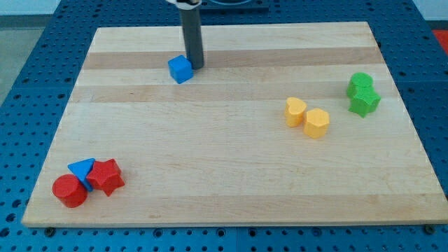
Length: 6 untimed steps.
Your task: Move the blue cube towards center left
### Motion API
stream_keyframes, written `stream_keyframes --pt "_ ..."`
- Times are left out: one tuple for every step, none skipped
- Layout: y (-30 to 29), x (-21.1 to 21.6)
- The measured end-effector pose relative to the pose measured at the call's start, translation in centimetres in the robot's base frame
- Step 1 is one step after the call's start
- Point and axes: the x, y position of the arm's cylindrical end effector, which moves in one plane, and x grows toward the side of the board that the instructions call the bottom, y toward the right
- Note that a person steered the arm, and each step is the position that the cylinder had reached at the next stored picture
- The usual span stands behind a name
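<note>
Rod tip beside the small blue cube (180, 69) near the top edge of the pale wooden board (224, 175).

At the view's bottom left huddle a red cylinder (69, 190), a blue triangular block (82, 169) and a red star-shaped block (106, 176), touching. The blue cube sits up top, left of centre, with my tip (195, 67) just at its right side; the arm ends in a bare rod, with no pincer to open or close. Right of centre lie two yellow blocks (306, 117), then two green blocks (362, 94).

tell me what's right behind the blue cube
My tip stands just behind the blue cube, toward the view's top right, close against it. Whether they touch is hidden by the cube.
</note>
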Motion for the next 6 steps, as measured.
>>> stream_keyframes --pt "-2.9 0.3" --pt "-4.0 0.8" --pt "-3.6 4.8" --pt "-3.6 6.3" --pt "-3.4 6.5" --pt "-3.3 8.8"
